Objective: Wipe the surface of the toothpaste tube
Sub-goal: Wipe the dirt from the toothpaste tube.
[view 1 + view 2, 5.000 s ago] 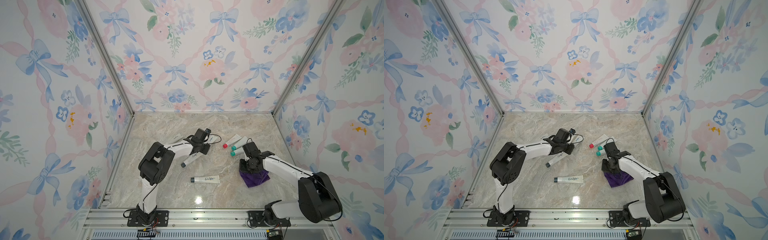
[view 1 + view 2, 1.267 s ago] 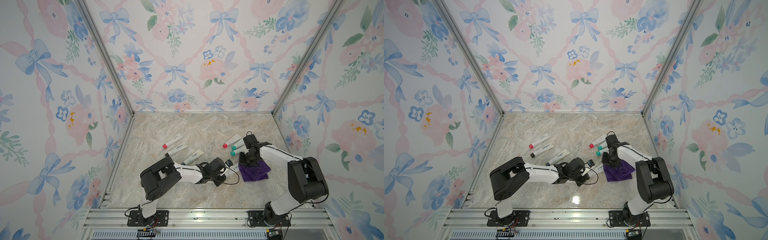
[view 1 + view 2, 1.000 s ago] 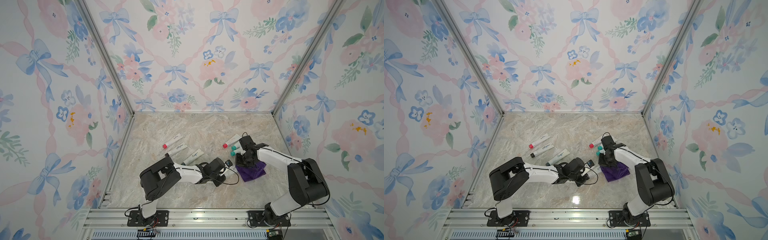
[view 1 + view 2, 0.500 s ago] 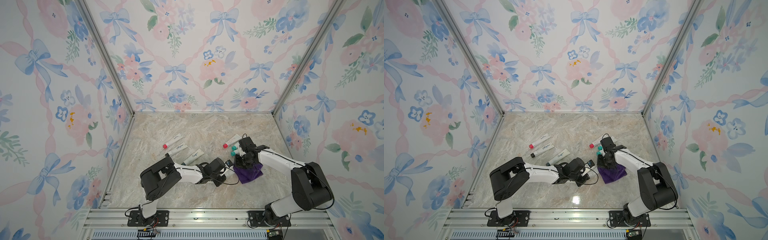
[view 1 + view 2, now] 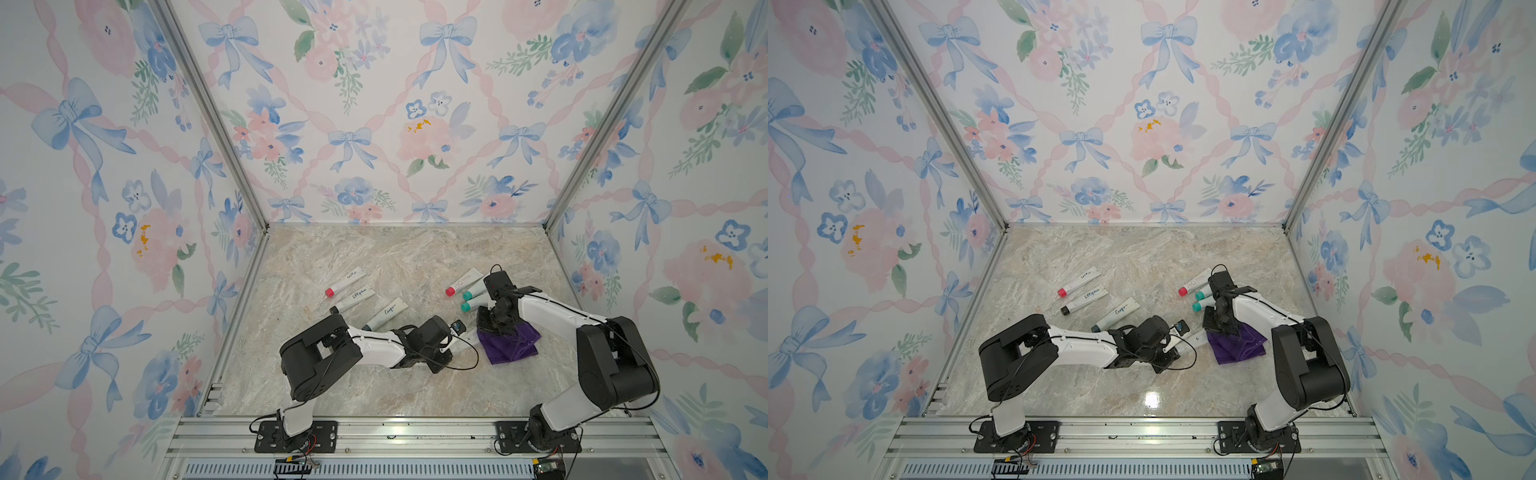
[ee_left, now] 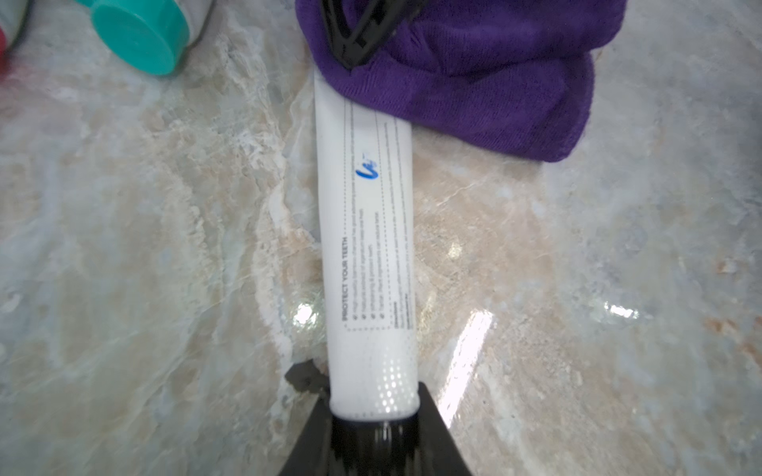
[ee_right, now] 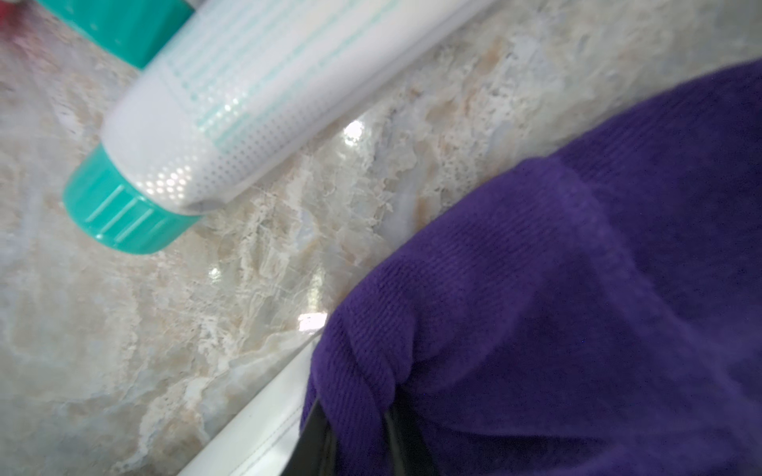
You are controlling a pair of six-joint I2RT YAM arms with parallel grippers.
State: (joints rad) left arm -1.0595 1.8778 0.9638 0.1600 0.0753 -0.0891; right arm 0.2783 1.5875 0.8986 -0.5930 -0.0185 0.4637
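Gripping the rounded near end of the toothpaste tube [image 6: 367, 247], my left gripper [image 6: 373, 416] was closed tight on it. The tube lay flat on the marble tabletop [image 6: 144, 268] and pointed away from my wrist toward the purple cloth [image 6: 474, 70]. My right gripper [image 7: 358, 445] was pinched almost fully together on a fold of that cloth, which lay bunched over the tube's far end. Legible on the tube, left wrist view: "PROTECT YOUR TEETH", heading a dotted-outline box of bullet lines too small to read, plus a blue handwritten mark I could not decipher. In both top views the tube [image 5: 465, 341] sat near the table's middle, between my two grippers. A teal-capped tube [image 7: 231, 103], printed with teal stripes and a fine dot pattern, lay just beside the cloth without touching it. Three tubes [image 5: 353, 300] farther to my left carried dark handwritten words, too small to read with confidence.
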